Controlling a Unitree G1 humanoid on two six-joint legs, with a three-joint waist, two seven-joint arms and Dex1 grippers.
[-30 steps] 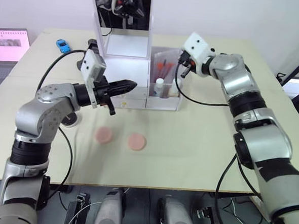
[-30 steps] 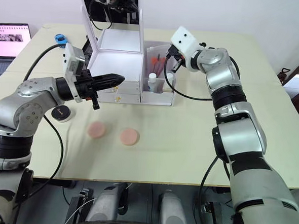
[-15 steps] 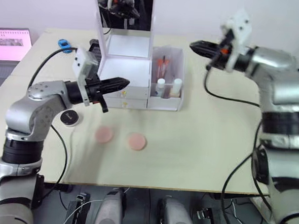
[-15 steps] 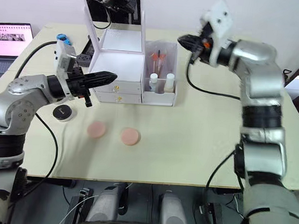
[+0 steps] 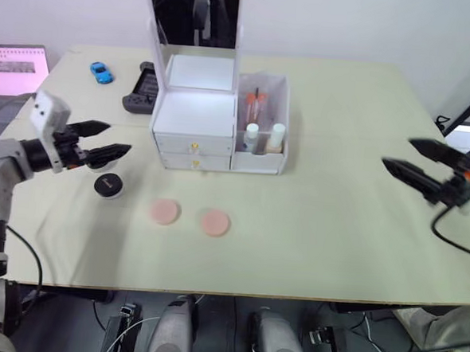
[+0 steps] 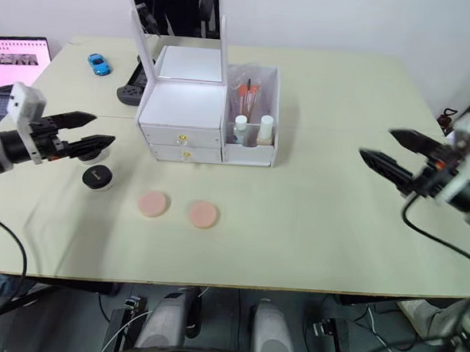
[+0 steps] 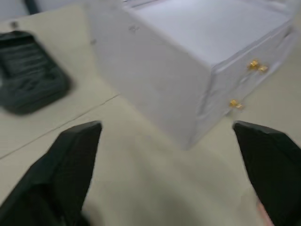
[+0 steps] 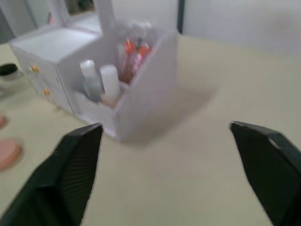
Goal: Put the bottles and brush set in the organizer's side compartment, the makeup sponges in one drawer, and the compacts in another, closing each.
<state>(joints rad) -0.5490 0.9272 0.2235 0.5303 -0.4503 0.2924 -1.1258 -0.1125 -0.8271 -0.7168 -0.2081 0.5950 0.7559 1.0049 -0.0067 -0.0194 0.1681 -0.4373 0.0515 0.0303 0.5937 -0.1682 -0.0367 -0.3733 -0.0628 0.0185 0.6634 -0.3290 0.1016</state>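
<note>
1. Standing at the back middle of the table, the organizer has its mirror lid upright and both gold-knobbed drawers pushed shut.
2. The side compartment on the organizer's right holds the two bottles upright side by side in its lower front section; the brush set stands upright behind them, orange-pink tips up.
3. Two makeup sponges lie flat on the table in front of the organizer, side by side, near each other but not touching.
4. One black round compact lies on the table left of the sponges, well apart from the organizer. A second one is partly hidden behind the left fingers; can't make it out clearly.
5. Left gripper hovers at the left side of the table just above and beside the compact, fingers spread wide, nothing between them.
6. Right gripper hangs over the right edge of the table, well apart from the organizer, fingers spread wide, holding nothing.
7. Black game controller and small blue toy car sit at the back left; a laptop stands at the far left.
</note>
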